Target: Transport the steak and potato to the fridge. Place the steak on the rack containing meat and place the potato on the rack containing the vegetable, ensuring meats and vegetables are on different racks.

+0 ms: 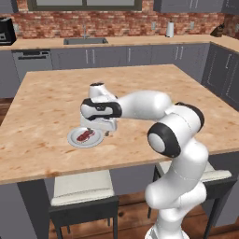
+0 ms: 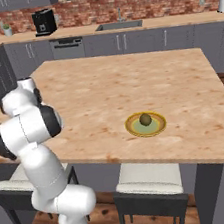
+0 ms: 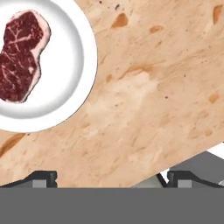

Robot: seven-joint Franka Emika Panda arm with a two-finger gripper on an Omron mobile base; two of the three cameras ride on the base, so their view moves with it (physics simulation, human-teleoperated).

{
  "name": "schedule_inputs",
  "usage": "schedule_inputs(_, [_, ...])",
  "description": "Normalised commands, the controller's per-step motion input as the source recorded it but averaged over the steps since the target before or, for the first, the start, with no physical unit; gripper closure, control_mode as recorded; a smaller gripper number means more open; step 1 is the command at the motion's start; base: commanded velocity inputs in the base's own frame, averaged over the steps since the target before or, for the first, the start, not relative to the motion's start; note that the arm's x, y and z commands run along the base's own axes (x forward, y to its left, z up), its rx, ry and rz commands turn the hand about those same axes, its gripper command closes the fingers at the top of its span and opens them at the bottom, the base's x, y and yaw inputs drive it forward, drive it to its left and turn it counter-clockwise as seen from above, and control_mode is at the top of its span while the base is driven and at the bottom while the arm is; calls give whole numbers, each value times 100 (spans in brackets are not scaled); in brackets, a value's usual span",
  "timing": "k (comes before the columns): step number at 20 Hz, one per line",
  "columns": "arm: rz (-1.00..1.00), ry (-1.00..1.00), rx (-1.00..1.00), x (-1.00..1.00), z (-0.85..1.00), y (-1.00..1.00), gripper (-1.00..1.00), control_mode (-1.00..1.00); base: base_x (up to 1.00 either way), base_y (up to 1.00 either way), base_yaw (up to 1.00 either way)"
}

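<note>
The steak [image 1: 84, 136] [image 3: 19, 57], a red slab with pale marbling, lies on a white plate [image 1: 73, 140] [image 3: 74, 65] near the island's front left edge. My gripper [image 1: 105, 132] [image 3: 111, 179] hovers low over the counter just right of that plate. It is open, its fingertips [image 3: 43, 177] wide apart with nothing between them. The olive-brown potato [image 2: 145, 119] sits on a yellow-green plate [image 2: 159, 125] further along the same island. The fridge is out of view.
The wooden island counter [image 1: 140, 88] has its front edge close to the gripper [image 3: 192, 153]. Stools [image 1: 81, 186] [image 2: 155, 186] stand under that edge. A sink [image 1: 85, 41] and a black coffee machine [image 2: 44, 21] are on the back counter.
</note>
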Motion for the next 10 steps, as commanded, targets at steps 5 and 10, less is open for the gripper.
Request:
schedule_inputs(5, [-4, 1, -2, 26, -11, 10, -100, -100, 0, 0, 0])
schedule_inputs(10, [-5, 4, 0, 31, -14, 13, -100, -100, 0, 0, 0])
